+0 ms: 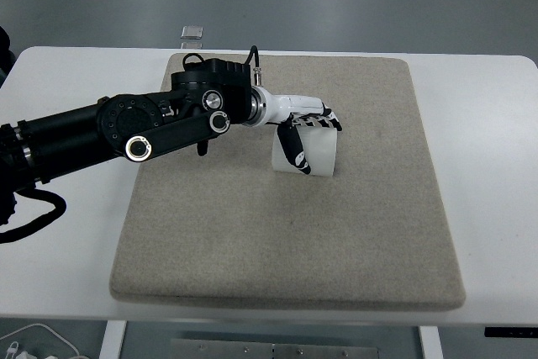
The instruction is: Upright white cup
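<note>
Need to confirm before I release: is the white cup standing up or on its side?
Cannot tell for sure. The white cup sits on the beige mat in the left hand, which hides its rim.

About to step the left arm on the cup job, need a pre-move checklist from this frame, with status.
1. Left hand wrapped on white cup: ok, thumb in front, fingers over the top.
2. Cup on the beige mat, away from its edges: ok.
3. Cup already upright: cannot tell, the hand covers its top.
4. Mat around the cup free of other things: ok.
5. Right arm out of the way: ok, not in view.
6. Small clear object at the table's far edge, away from the cup: ok.
</note>
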